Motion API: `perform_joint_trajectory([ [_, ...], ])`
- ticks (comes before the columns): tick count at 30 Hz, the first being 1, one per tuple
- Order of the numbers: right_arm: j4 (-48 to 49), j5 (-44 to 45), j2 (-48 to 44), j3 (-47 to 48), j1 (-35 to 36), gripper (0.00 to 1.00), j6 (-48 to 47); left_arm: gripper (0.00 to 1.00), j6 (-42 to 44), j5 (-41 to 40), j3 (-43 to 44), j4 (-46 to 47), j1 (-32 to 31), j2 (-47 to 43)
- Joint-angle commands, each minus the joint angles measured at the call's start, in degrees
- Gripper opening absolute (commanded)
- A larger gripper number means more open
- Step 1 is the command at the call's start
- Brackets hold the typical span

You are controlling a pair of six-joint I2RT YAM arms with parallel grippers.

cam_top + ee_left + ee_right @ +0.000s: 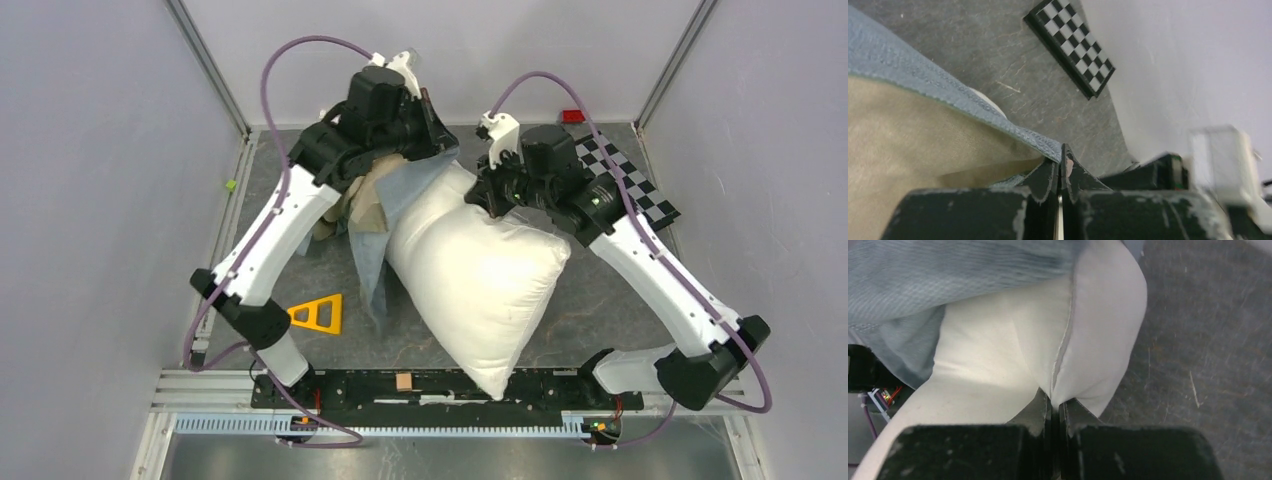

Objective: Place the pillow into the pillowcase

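Note:
The white pillow [478,275] lies slanted across the table middle, its near corner over the front rail. Its far end sits at the mouth of the blue-grey pillowcase [400,195], which shows beige inside. My left gripper [432,130] is shut on the pillowcase hem [1013,131] and holds it up. My right gripper [487,203] is shut on the pillow's seam edge [1063,355] near its far end. In the right wrist view the pillowcase [948,275] drapes over the pillow's top.
A black-and-white checkered board [628,180] lies at the back right, also in the left wrist view [1073,45]. A yellow triangle [318,313] lies front left. A small red block [573,116] is at the back wall. Grey walls enclose the table.

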Motion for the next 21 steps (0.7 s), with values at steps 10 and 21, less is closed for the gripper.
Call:
perform_joint_trajectory([
  [10,20.69,-5.98,11.76,-22.30,-25.79,0.29,1.96,0.89,8.79,-4.87,2.52,-3.12,-3.43,8.39],
  [21,15.33,11.67,-0.85,-16.10,-19.68,0.98,1.01,1.00,19.16,-27.02,-14.59,-1.44,-2.87,6.06],
])
